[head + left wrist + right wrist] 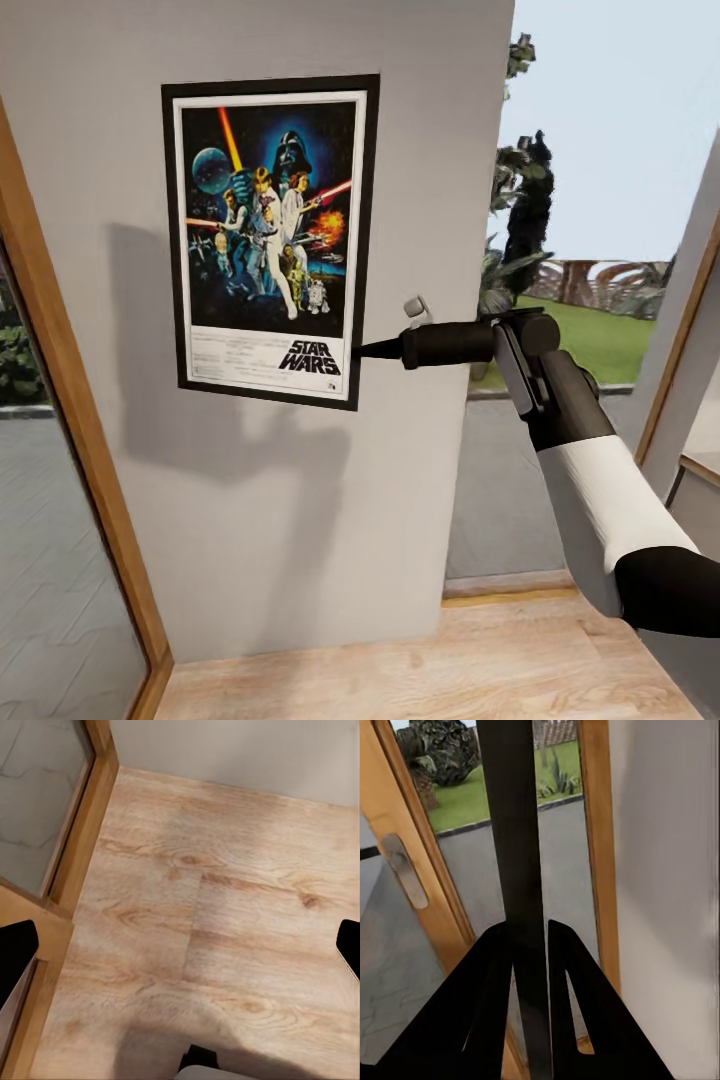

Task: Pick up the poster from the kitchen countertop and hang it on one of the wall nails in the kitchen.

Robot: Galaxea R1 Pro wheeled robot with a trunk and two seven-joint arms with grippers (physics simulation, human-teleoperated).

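**Carrying the poster to the nail before letting go**

The pale grey wall [300, 480] takes up most of the head view, with a wood-framed glass door [60, 480] to its left and a garden opening beyond its right edge. The wooden floor [217, 930] runs along its base.

The poster [270, 240] is held in front of this wall, upright, high up, casting a soft shadow down and to the left. A small light nail shows on the wall just right of the poster, above the gripper.

The right arm reaches in from the lower right with the forearm sloping upward, and the right gripper [368, 349] meets the poster's right edge near the bottom corner. In the right wrist view the frame's edge [514, 832] runs as a dark strip straight between the two fingers [487, 1005], which are clamped on it from both sides. The poster is gripped, not released.

The left gripper [180, 945] points at the floor, its fingertips spread wide at the view's edges and nothing between them.

Judged from this, the step is carrying the poster to the nail. Doing it well means keeping the frame level, bringing it flush to the wall over the nail, easing it down slightly so the top catches, then parting the fingers slowly and drawing back along the wall's plane. A grip so low on one edge can tip the poster, so any tilt should be corrected before release.
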